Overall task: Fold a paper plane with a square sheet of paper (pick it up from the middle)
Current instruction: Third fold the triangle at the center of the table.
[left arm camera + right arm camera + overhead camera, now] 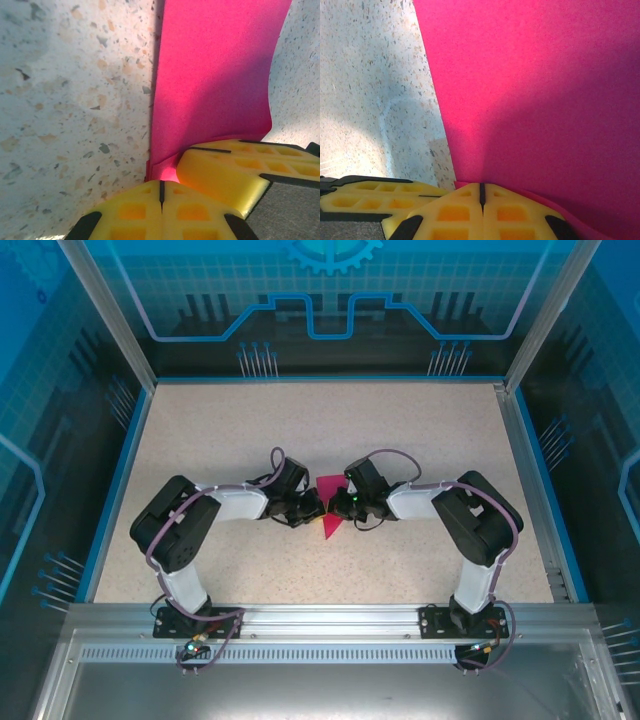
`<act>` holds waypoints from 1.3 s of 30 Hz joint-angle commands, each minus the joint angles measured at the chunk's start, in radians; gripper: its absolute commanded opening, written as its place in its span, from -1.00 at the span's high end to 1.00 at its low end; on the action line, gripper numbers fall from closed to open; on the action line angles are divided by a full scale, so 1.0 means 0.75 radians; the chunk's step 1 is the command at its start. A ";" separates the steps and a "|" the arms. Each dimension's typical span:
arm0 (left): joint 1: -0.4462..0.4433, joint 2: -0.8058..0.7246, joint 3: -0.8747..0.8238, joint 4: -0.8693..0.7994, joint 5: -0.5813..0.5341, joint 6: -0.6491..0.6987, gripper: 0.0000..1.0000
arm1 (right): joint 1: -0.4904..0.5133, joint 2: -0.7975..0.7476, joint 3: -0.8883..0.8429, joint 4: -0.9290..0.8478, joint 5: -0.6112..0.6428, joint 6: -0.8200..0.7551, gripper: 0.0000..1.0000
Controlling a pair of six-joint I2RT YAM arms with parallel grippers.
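The magenta-pink sheet of paper [330, 488] lies at the middle of the table, folded, with a point [331, 528] toward the near edge. Both grippers meet over it, tip to tip. My left gripper [312, 509] is shut, its yellow tips [161, 182] touching a doubled edge of the paper [210, 75]. The right gripper's fingers [235, 170] lie on the paper just beside it. My right gripper [339, 507] is shut too, its tips [481, 185] resting on top of the paper [540, 90], which runs on beneath its fingers. No paper shows in either finger seam.
The speckled beige tabletop [250, 430] has free room all around the paper. A blue rim [112, 490] and aluminium posts [105, 310] bound it on the sides. The arms' bases [190, 620] sit on the metal rail at the near edge.
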 commanded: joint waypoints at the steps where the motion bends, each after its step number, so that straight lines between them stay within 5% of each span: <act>1: 0.012 0.006 -0.053 0.128 0.033 -0.043 1.00 | -0.011 0.008 -0.022 -0.073 -0.043 0.025 1.00; 11: 0.014 0.023 -0.042 0.001 -0.018 -0.015 1.00 | -0.031 -0.026 -0.021 -0.063 -0.082 0.002 1.00; 24: 0.013 0.031 -0.067 -0.082 -0.059 0.003 1.00 | -0.023 -0.309 -0.183 0.018 -0.203 -0.170 1.00; 39: 0.010 0.021 -0.069 -0.078 -0.053 -0.001 1.00 | 0.107 -0.137 -0.170 0.064 -0.254 -0.136 1.00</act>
